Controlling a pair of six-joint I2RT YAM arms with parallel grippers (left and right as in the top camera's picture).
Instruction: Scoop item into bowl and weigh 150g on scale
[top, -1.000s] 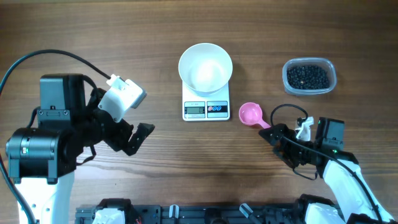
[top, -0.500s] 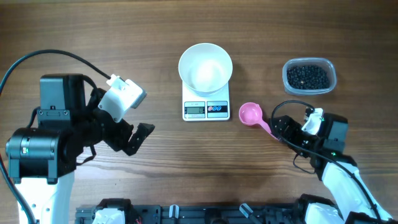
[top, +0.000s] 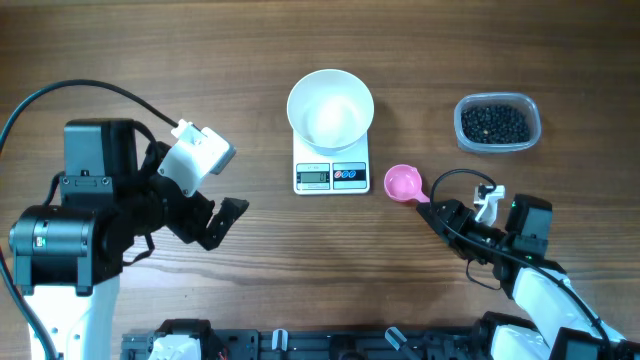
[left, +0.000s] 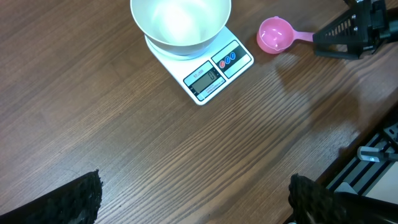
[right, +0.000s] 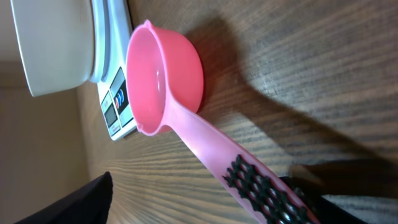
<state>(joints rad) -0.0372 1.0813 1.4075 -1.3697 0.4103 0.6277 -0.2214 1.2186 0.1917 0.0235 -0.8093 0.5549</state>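
The white bowl (top: 330, 108) stands empty on the white scale (top: 332, 176). The black bean-like item fills a clear tub (top: 496, 122) at the back right. A pink scoop (top: 404, 183) lies on the table right of the scale, its handle pointing at my right gripper (top: 437, 212). In the right wrist view the scoop's handle (right: 205, 146) runs between the open jaws. It lies against the textured right pad (right: 261, 190), with a wide gap to the left finger. My left gripper (top: 225, 222) hangs open over bare wood, far left of the scale.
The left wrist view shows the bowl (left: 180, 22), the scale (left: 214, 68), the scoop (left: 275, 35) and the right gripper (left: 339, 40) ahead. A black rail runs along the table's front edge (top: 330, 342). A cable loops over the right arm (top: 460, 175).
The right gripper drew back to the right half a second ago and has now come left again along the scoop's handle, its jaws a little narrower. The left arm has not moved.
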